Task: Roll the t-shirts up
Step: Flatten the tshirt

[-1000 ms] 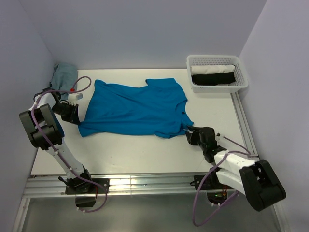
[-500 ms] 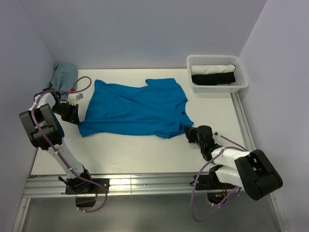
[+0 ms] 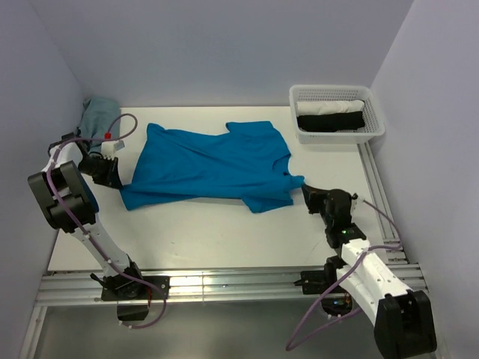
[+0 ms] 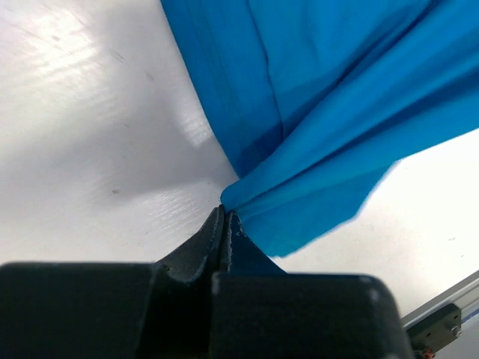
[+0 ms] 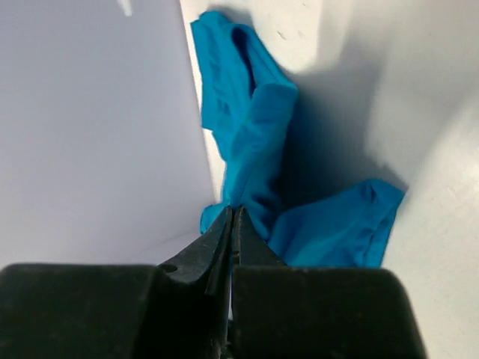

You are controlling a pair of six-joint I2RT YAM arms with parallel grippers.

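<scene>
A bright blue t-shirt (image 3: 209, 164) lies spread flat across the middle of the white table. My left gripper (image 3: 114, 174) is shut on its left edge, low over the table. In the left wrist view the jaws (image 4: 224, 215) meet on a bunched fold of the blue cloth (image 4: 322, 112). My right gripper (image 3: 305, 190) is shut on the shirt's right edge, which is drawn out into a point toward it. The right wrist view shows the closed fingers (image 5: 233, 217) with the blue cloth (image 5: 251, 142) pinched at their tips and stretched away over the table.
A white mesh basket (image 3: 340, 136) stands at the back right, holding a rolled white garment (image 3: 331, 107) and a rolled black one (image 3: 331, 121). A grey-blue cloth heap (image 3: 99, 116) lies in the back left corner. A metal rail (image 3: 378, 194) runs along the table's right edge.
The right gripper has closed on the shirt's right edge and pulled it rightward and slightly back as the arm swung out. The left gripper stayed in place, still gripping.
</scene>
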